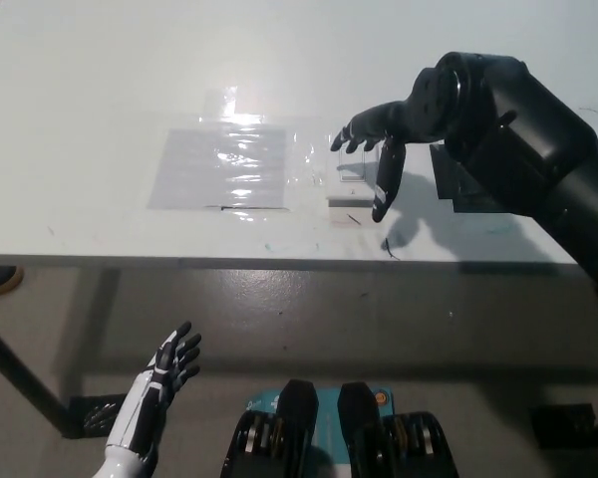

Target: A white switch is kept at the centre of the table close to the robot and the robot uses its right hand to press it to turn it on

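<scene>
The white switch [351, 184] lies on the white table [100, 110], near its front edge and about at the middle. My black right hand [377, 139] hovers over the switch's right side with fingers spread, open and holding nothing. One finger [385, 189] points down past the switch's right edge, its tip just beside it. My white left hand [164, 376] rests low at the lower left, below the table edge, open with fingers apart.
A shiny clear plastic sheet [224, 164] is taped flat to the table left of the switch. A black flat object [468, 184] lies on the table to the right, partly under my right arm. A small dark mark [390, 249] sits near the front edge.
</scene>
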Controlling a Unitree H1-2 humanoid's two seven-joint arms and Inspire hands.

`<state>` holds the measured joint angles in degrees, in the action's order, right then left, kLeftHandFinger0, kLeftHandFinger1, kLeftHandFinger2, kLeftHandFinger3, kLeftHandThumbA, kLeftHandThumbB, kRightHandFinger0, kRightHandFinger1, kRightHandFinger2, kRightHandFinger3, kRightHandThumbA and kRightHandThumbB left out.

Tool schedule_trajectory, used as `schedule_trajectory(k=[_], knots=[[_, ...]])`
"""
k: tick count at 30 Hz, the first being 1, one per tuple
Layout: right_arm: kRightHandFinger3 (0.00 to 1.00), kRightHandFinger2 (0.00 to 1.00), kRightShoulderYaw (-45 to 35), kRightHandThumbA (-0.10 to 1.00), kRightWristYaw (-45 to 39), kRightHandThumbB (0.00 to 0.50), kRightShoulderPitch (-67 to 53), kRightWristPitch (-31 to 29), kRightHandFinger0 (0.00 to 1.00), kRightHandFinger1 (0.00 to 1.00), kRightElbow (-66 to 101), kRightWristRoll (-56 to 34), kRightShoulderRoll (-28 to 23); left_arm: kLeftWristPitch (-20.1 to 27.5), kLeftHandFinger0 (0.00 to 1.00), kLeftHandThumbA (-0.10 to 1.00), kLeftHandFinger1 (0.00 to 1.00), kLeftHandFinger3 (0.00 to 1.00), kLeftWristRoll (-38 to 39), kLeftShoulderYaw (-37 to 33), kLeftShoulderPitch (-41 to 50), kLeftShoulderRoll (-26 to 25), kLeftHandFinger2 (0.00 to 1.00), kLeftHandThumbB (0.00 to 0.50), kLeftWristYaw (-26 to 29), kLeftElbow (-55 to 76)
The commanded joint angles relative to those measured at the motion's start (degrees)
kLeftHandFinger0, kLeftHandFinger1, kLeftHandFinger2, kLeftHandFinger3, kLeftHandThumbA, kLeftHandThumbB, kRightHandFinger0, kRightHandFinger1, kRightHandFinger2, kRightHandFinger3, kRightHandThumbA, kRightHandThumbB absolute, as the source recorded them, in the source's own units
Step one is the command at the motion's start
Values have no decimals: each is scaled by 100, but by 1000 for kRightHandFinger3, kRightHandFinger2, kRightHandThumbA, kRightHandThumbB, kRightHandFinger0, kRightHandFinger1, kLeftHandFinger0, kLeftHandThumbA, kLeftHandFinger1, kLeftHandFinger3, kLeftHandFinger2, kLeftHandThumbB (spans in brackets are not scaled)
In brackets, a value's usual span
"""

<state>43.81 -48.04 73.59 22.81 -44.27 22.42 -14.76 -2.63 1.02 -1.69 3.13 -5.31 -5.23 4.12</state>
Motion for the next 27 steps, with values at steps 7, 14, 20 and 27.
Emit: schedule_trajectory(k=[7, 14, 20, 27], knots=[[1000, 1000, -80, 1000, -253, 347, 72, -376, 1000, 1000, -126, 229, -89, 148, 1000, 1000, 1000, 1000, 41, 17, -119, -84, 1000, 0, -78, 128], [1000, 1000, -116, 1000, -310, 340, 62, -359, 1000, 1000, -118, 276, -42, 121, 1000, 1000, 1000, 1000, 72, 42, -127, -78, 1000, 0, -75, 120], [1000, 1000, -171, 1000, -377, 343, 29, -363, 1000, 1000, -251, 269, 23, 109, 1000, 1000, 1000, 1000, 64, 31, -123, -75, 1000, 0, -82, 141], [1000, 1000, -108, 1000, -368, 349, 92, -416, 1000, 1000, -276, 432, 49, 97, 1000, 1000, 1000, 1000, 39, 35, -142, -83, 1000, 7, -70, 146]])
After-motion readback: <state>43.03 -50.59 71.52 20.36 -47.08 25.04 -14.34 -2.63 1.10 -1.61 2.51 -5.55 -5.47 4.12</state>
